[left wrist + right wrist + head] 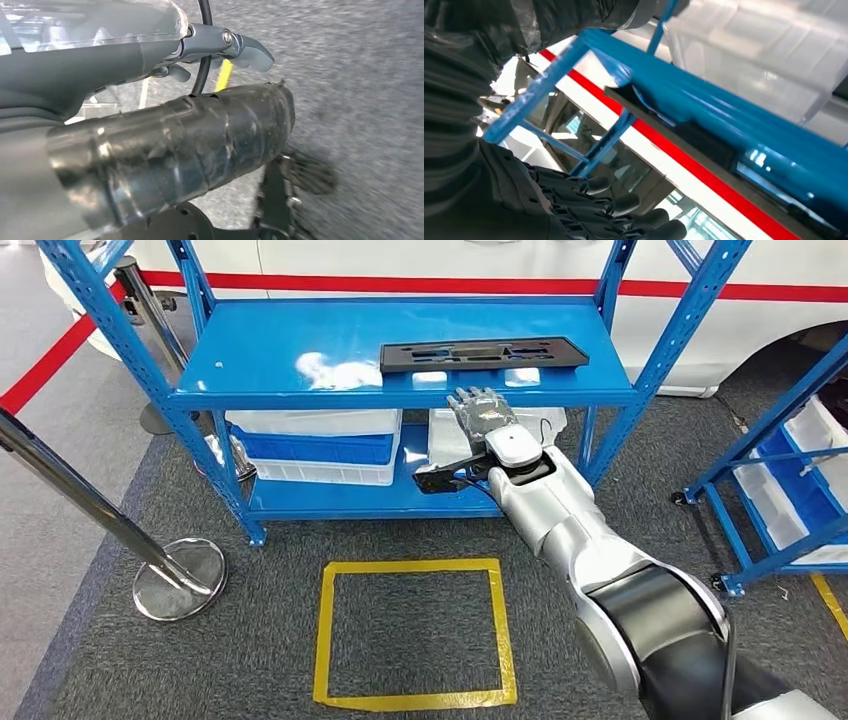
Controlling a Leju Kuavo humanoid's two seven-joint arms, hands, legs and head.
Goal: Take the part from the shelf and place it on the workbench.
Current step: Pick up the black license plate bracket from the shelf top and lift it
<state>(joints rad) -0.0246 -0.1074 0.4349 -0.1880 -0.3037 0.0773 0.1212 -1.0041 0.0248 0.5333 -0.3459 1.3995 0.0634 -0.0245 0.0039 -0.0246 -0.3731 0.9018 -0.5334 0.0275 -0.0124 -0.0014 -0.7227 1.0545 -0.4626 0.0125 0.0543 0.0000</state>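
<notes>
**Part on top shelf, right hand just below it**

Flat black part [483, 354] lies lengthwise on the top board of the blue shelf [300, 350], near its front edge, toward the right side. Right hand [482, 412] is raised in front of that edge, just under the part, fingers [624, 202] extended and apart, holding nothing, not touching the part. Left hand [220, 47] hangs over grey carpet; can't tell its state. White bins [320, 445] sit on the lower board. Yellow tape square [415, 632] marks the floor in front. Chrome stanchion [178, 578] stands at left.
</notes>
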